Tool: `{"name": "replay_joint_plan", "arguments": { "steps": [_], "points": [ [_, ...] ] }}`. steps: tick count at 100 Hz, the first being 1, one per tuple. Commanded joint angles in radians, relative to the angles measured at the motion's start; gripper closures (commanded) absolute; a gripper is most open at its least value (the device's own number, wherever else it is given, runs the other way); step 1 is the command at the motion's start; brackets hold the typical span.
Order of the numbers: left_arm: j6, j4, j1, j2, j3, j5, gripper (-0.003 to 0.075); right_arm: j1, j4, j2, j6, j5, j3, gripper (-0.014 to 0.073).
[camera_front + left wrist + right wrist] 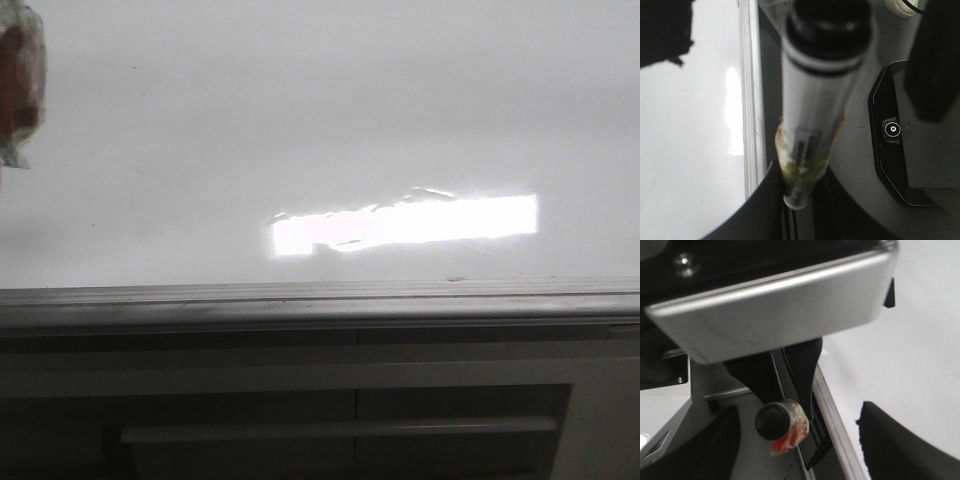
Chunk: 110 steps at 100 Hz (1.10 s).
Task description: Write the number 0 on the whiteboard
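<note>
The whiteboard (320, 110) fills the upper front view, plain white with a bright glare patch (400, 225). No number 0 shows on it. It also shows in the left wrist view (690, 150) and the right wrist view (910, 350). My left gripper (800, 85) is closed; a blurred marker with greenish tape (812, 130) is held between its fingers (665, 30), touching both. My right gripper (797, 415) is open; the same marker, black-ended with red tape (782, 422), sits between its fingers (900, 450), touching neither. What holds the marker is my left gripper.
A grey metal edge strip (320, 300) runs under the board, with the dark panelled cabinet front (330, 400) below. A blurred red-and-clear object (18, 85) hangs at the front view's upper left. A black panel with a round button (891, 130) lies beside the left arm.
</note>
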Motion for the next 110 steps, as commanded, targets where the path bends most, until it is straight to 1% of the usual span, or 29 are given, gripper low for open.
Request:
{"name": "replay_joint_plan", "arguments": {
  "steps": [1, 24, 31, 38, 45, 52, 57, 65, 76, 84, 91, 103, 110],
  "points": [
    [0.002, -0.049, -0.006, -0.016, -0.036, -0.029, 0.074, -0.001, 0.004, -0.006, -0.01, -0.087, -0.037, 0.016],
    [0.002, -0.068, -0.006, -0.016, -0.036, -0.031, 0.074, -0.001, 0.004, 0.044, -0.01, -0.103, -0.037, 0.0163],
    [0.002, -0.07, -0.006, -0.016, -0.036, -0.029, 0.074, -0.001, 0.005, 0.055, -0.01, -0.107, -0.037, 0.0187],
    [0.002, -0.072, -0.006, -0.016, -0.036, -0.027, 0.074, -0.001, 0.006, 0.062, -0.01, -0.107, -0.037, 0.0249],
    [0.002, -0.074, -0.006, -0.016, -0.036, -0.025, 0.074, -0.001, 0.008, 0.064, -0.01, -0.105, -0.037, 0.0341],
    [0.002, -0.076, -0.006, -0.016, -0.036, -0.021, 0.074, -0.001, 0.008, 0.064, -0.01, -0.103, -0.037, 0.0452],
    [0.002, -0.078, -0.006, -0.016, -0.036, -0.016, 0.074, -0.001, 0.008, 0.064, -0.01, -0.106, -0.037, 0.0546],
    [0.002, -0.078, -0.006, -0.016, -0.036, -0.014, 0.074, -0.001, 0.008, 0.064, -0.01, -0.11, -0.037, 0.0666],
    [-0.011, -0.096, -0.006, -0.016, -0.036, -0.022, 0.0739, -0.001, 0.008, 0.064, -0.01, -0.108, -0.037, 0.0668],
    [-0.081, -0.137, -0.002, -0.022, -0.038, -0.065, 0.0729, -0.001, -0.002, 0.052, -0.01, -0.099, -0.037, 0.0667],
    [-0.136, -0.155, -0.002, -0.041, -0.038, -0.103, 0.0669, -0.004, -0.015, 0.031, -0.01, -0.084, -0.037, 0.0652],
    [-0.194, -0.163, -0.002, -0.09, -0.038, -0.126, 0.0484, -0.037, -0.015, -0.043, -0.01, -0.079, 0.0, 0.0641],
    [-0.225, -0.163, -0.002, -0.127, -0.038, -0.148, 0.0402, -0.062, -0.015, -0.101, -0.01, -0.083, 0.045, 0.0641]
  ]
}}
